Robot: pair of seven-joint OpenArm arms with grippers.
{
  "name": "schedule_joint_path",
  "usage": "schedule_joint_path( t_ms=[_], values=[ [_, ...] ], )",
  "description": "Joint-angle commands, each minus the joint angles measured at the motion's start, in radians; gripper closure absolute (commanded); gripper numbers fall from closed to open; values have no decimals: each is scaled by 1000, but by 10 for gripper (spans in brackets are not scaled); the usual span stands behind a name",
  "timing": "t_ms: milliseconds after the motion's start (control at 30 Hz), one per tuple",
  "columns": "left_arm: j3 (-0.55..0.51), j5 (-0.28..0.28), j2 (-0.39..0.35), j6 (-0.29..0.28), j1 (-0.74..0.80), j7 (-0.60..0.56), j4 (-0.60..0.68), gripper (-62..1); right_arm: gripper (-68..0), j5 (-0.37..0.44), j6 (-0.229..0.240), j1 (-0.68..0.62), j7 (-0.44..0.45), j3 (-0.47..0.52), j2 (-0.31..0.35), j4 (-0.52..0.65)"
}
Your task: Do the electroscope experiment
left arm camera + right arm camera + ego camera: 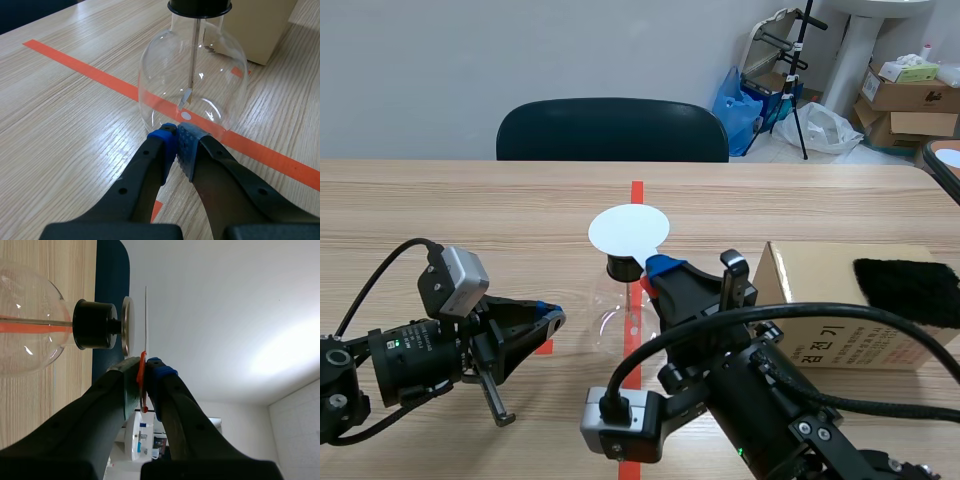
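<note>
The electroscope is a clear glass flask point(617, 318) with a black stopper point(619, 267), standing on the orange-red tape line. A round white plate point(629, 230) hovers over its top, and my right gripper point(656, 268) is shut on the plate's red handle. In the right wrist view the plate point(146, 315) shows edge-on, just off the metal disc point(127, 326) above the stopper point(95, 324), with the handle pinched in my right gripper point(142, 368). My left gripper point(177, 136) is shut on nothing, its tips at the flask's point(192, 85) base. The rod's foil leaves point(185, 97) hang inside.
A tan cardboard box point(840, 310) stands to the right of the flask with a black furry cloth point(910, 288) on it. A dark chair back point(612, 130) is behind the table's far edge. Bare wood lies to the left of the flask.
</note>
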Motion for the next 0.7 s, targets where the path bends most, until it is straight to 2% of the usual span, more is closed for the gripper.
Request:
schedule_joint_path(
  t_ms=[0, 133, 667],
  values=[
    [2, -10, 7, -2, -3, -17, 23, -30, -15, -2, -11, 14, -18, 4, 13, 14],
    [2, -10, 7, -2, -3, -17, 23, -30, -15, -2, -11, 14, -77, 4, 13, 14],
    [2, -10, 7, -2, -3, -17, 23, -30, -15, -2, -11, 14, -475, 4, 13, 14]
  ],
)
